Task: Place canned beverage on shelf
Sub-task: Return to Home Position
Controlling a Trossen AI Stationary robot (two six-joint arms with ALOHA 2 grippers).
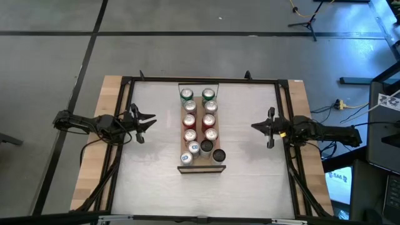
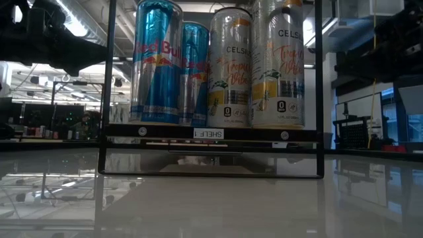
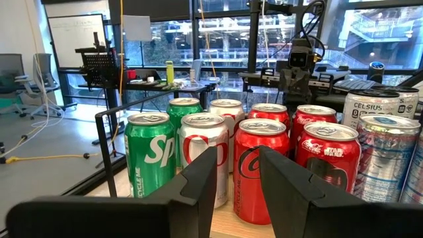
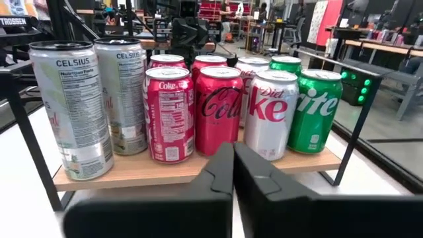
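The shelf (image 1: 200,164), a narrow light-wood plank, lies along the middle of the white table. Several canned beverages stand upright on it in two rows: green cans (image 1: 187,95) at the far end, red and white cans (image 1: 189,120) in the middle, tall cans (image 2: 157,63) at the near end. My left gripper (image 1: 152,119) hovers left of the shelf, pointing level at the cans, open with nothing between its fingers (image 3: 238,155). My right gripper (image 1: 254,126) hovers right of the shelf, pointing level at it, shut on nothing (image 4: 232,147). Neither touches a can.
A black frame (image 1: 200,80) runs around the white tabletop, with wooden borders (image 1: 94,144) outside it. Bare tabletop lies between each gripper and the shelf, and in front of the shelf's near end (image 2: 211,205). Desks and stands fill the room beyond.
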